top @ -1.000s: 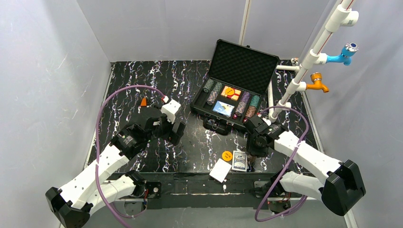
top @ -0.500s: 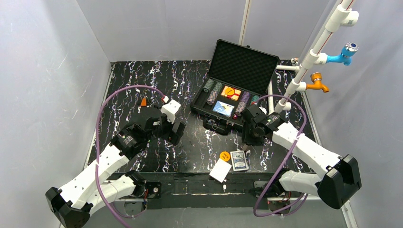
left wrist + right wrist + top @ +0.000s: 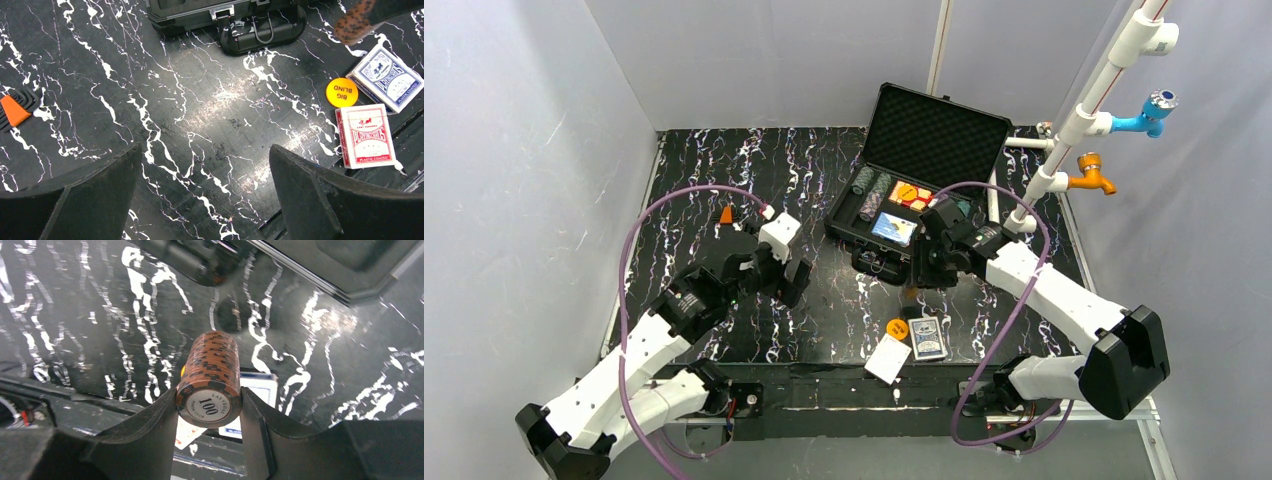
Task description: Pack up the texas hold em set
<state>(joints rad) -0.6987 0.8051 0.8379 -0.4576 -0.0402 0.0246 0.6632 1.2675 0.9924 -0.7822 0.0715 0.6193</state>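
From above, the case (image 3: pixel 936 140) stands open at the far side of the table (image 3: pixel 724 160), lid up, with rows of chips (image 3: pixel 872 195) in its tray. My left gripper (image 3: pixel 796 282) hangs over the table, well left of the case. My right gripper (image 3: pixel 921 276) hangs just before the case's front edge. Near the front edge of the table lie a disc (image 3: pixel 900 327), a blue deck (image 3: pixel 927 339) and a red deck (image 3: pixel 887 358), close together.

From my left wrist, my fingers (image 3: pixel 100 185) stand wide apart with nothing between them, only bare table below. The disc reads BIG BLIND and lies just beside both decks. A chip stack (image 3: pixel 357 22) shows at the top right, above the blue deck. Hex keys (image 3: pixel 15 110) lie at the left edge.

From my right wrist, my fingers are clamped on the chip stack, one on each side, its end face reading 100. It hangs on its side above the table, the blue deck below and the case ahead.
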